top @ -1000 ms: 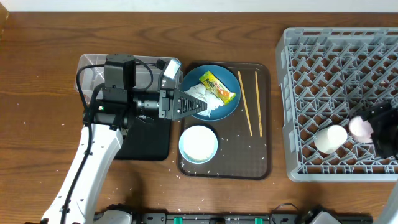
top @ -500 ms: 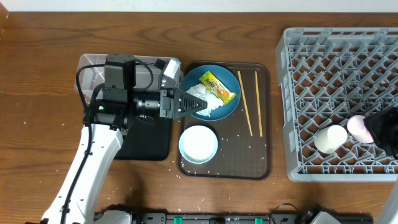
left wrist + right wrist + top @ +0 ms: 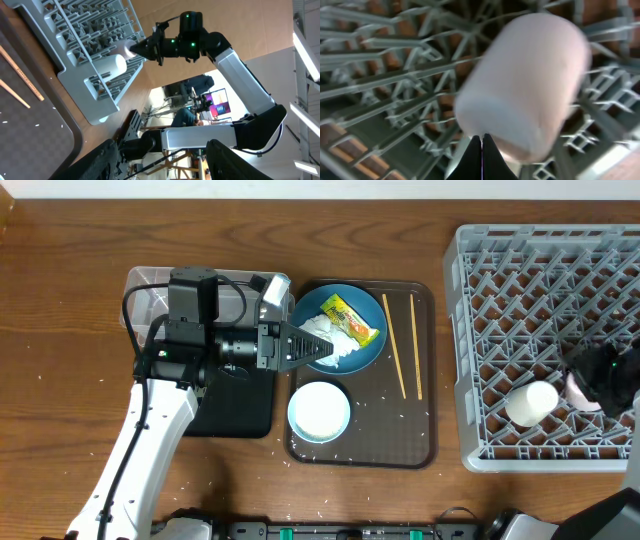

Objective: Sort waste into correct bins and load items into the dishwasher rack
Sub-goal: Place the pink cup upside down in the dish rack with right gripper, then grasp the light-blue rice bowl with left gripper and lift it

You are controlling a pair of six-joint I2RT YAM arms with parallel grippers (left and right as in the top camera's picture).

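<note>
Top view, 12 o'clock = far edge of the wood table [image 3: 60, 330]. L gripper [image 3: 322, 348] hangs over the round dark-blue plate [image 3: 368, 352], tips by the crumpled white tissue [image 3: 340, 357] on the plate's 7 o'clock side. In the L wrist view its fingers [image 3: 100, 160] are spread wide w/ nothing btw them. The small yellow-green-orange snack wrapper [image 3: 349, 320] lies on the plate too, at 1 o'clock from the tissue. The plate sits in the 11 o'clock corner of the flat brown tray [image 3: 420, 420]. The white bowl w/ pale-blue rim [image 3: 319, 410] is at the plate's 6 o'clock, & two thin wooden chopsticks [image 3: 415, 345] lie side by side at its 3 o'clock. Bits of white rice [image 3: 290, 462] dot the tray & table. The clear plastic tub [image 3: 145, 290] & flat black tray [image 3: 235, 415] sit at 9 o'clock from the brown tray, partly hidden by the L arm [image 3: 140, 440]. The big grey plastic rack [image 3: 545, 232] fills the 3 o'clock side. In it, near the 7 o'clock corner, the small white cup [image 3: 530, 402] lies on its side, w/ the small pink cup [image 3: 574, 388] just at its 3 o'clock. R gripper [image 3: 481, 147] is right at the pink cup, tips squeezed nearly together w/ only a thin line btw them, at the cup's edge; can't tell if they pinch it
</note>
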